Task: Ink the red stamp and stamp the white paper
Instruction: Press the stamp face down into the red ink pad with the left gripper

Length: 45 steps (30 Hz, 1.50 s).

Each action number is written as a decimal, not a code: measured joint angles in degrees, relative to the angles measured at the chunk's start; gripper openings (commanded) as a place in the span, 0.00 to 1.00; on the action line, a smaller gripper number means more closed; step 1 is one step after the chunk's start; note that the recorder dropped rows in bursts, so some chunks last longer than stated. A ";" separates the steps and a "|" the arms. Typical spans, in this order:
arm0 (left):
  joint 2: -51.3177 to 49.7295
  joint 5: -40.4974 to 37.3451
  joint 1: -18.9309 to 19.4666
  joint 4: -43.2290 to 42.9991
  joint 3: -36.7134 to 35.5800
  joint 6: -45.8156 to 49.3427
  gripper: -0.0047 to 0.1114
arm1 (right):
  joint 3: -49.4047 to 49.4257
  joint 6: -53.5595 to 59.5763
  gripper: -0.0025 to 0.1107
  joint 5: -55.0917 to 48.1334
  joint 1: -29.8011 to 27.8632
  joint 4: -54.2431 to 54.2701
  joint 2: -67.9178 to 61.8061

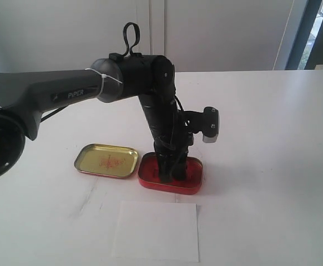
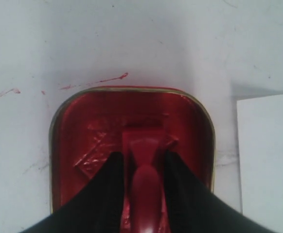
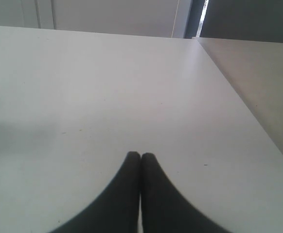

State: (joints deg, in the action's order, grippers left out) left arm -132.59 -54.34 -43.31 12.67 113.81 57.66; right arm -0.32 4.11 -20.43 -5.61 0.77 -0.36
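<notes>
My left gripper is shut on the red stamp, holding its knob between the two black fingers. The stamp's square base presses down into the ink paste of the red tin. In the exterior view the left arm reaches straight down into that red tin, and the gripper hides the stamp. The white paper lies flat in front of the tin; its edge shows in the left wrist view as the white paper. My right gripper is shut and empty over bare table.
A shallow gold lid with red smears lies just left of the tin. Red ink streaks mark the table beside the tin. The table's edge runs near the right gripper.
</notes>
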 measured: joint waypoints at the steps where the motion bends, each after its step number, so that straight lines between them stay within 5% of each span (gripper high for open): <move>1: -0.03 0.00 0.00 0.00 0.00 0.00 0.04 | 0.00 0.00 0.02 0.00 0.00 0.00 0.00; 45: -1.94 -0.92 0.10 -0.20 0.98 -1.63 0.04 | 0.00 0.00 0.02 0.00 0.00 0.00 0.00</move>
State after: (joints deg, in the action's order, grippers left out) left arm -134.53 -55.25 -43.21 12.47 114.79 56.02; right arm -0.32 4.11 -20.43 -5.61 0.77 -0.36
